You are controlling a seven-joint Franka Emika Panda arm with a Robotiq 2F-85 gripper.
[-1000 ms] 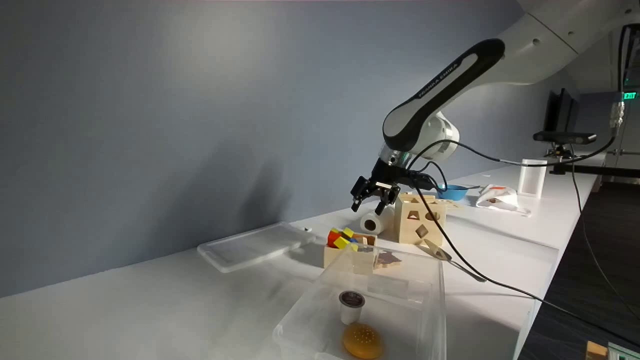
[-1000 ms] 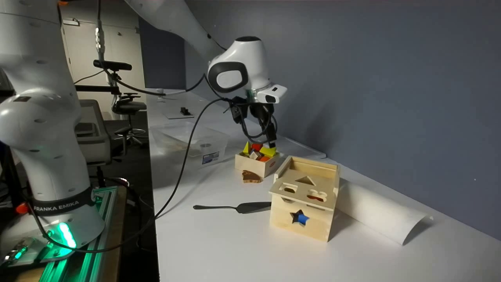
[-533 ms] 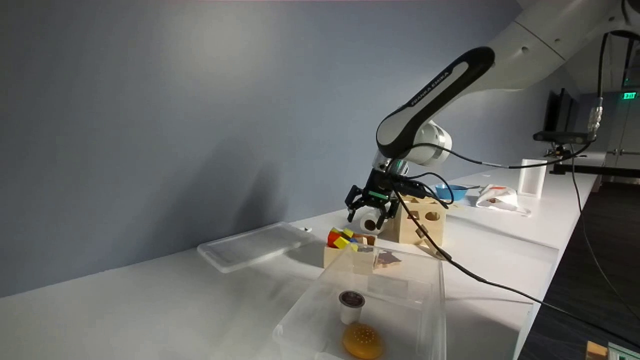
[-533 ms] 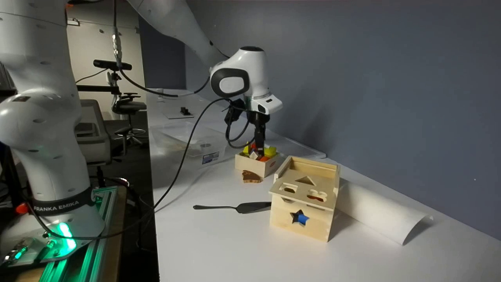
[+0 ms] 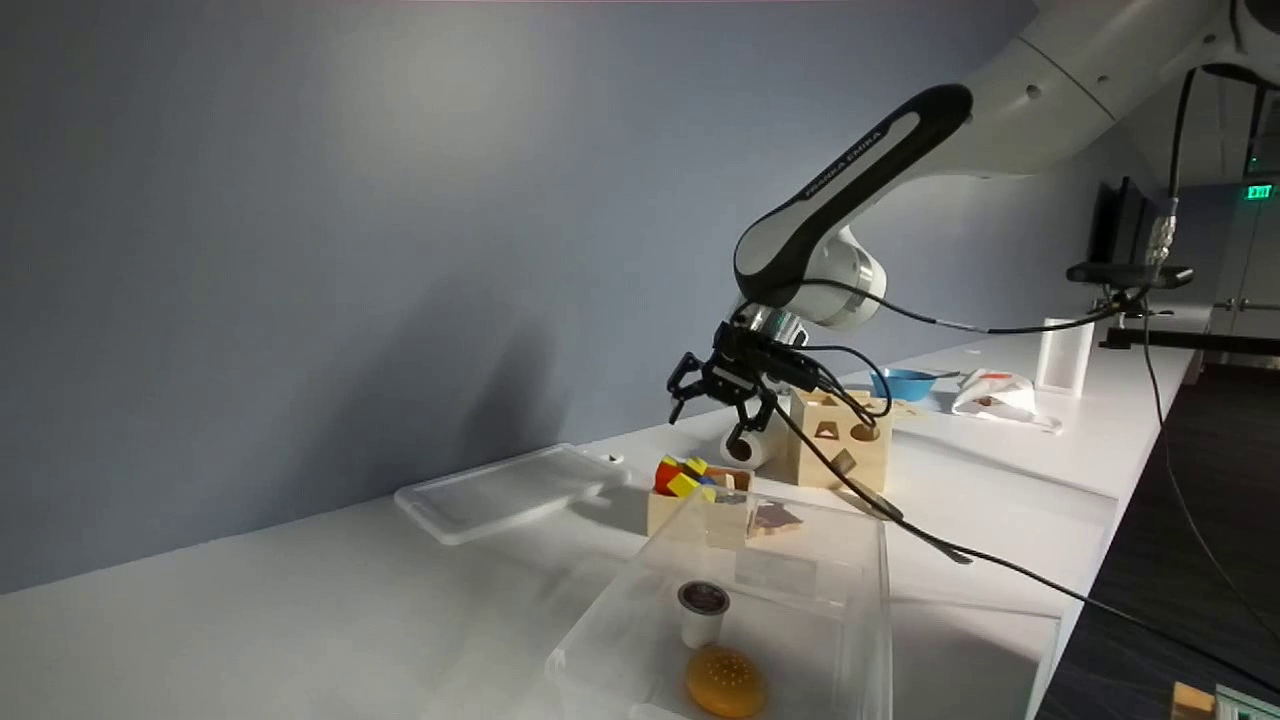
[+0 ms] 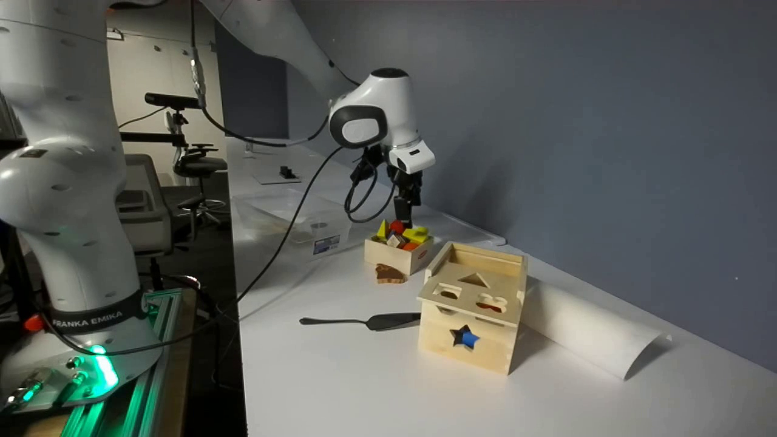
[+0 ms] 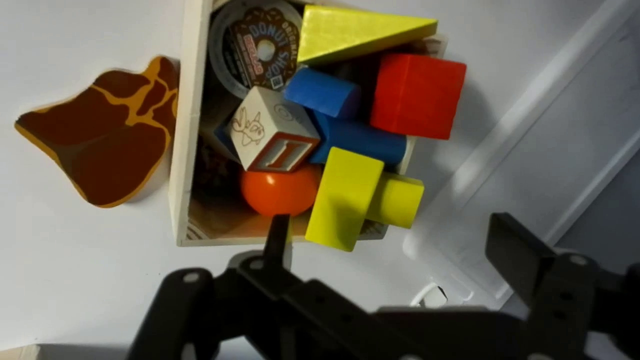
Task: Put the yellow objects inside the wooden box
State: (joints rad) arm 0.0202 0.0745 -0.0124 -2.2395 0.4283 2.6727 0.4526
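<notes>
hovering above the low wooden box (image 7: 189, 125), the gripper (image 7: 392, 237) has its two black fingers (image 7: 517, 255) spread wide apart. i see a yellow wedge (image 7: 357, 35) in the box at one end, and at the other a yellow block (image 7: 345, 200) jutting over the edge, with a smaller yellow piece (image 7: 398, 200) right beside it. they are heaped in with a red cube (image 7: 420, 95), blue pieces (image 7: 367, 141), an orange ball (image 7: 280, 192), a lettered block (image 7: 275, 131) and a donut-shop pod (image 7: 252, 47). just outside the box lies a brown slab (image 7: 107, 137) with orange veins; whether they touch, i can't tell. in an exterior view, a taller wooden cube (image 6: 495, 343) with cut-out shapes stands near the box, a dark cake server (image 6: 391, 321) just beside it. a clear plastic bin (image 5: 795, 640) holds a toy bun (image 5: 727, 682).
</notes>
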